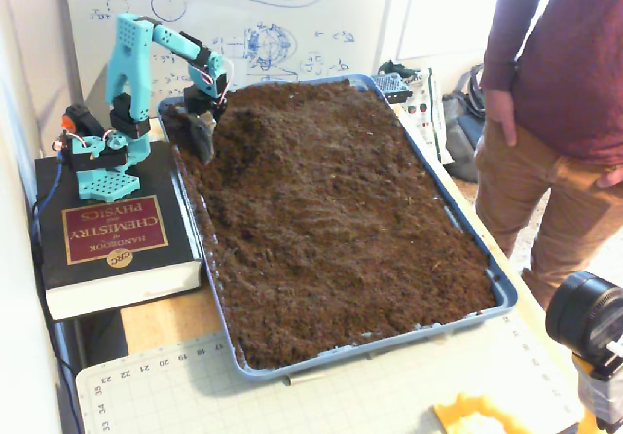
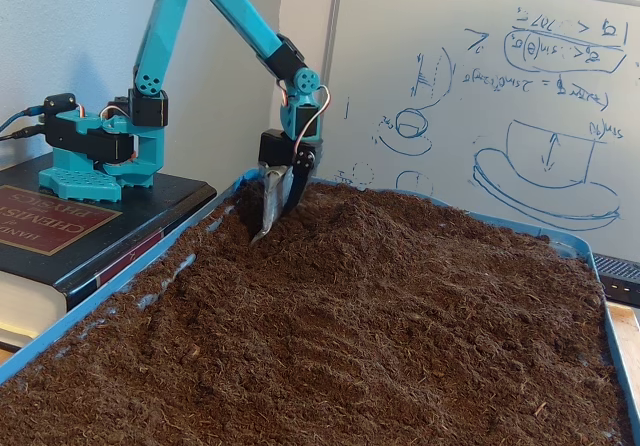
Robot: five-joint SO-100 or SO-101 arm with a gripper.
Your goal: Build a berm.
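Teal arm reaching forward, pincer (image 2: 270, 216) pointing down, near-closed

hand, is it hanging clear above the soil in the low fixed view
No, the hand has its tips down in the soil beside the berm.
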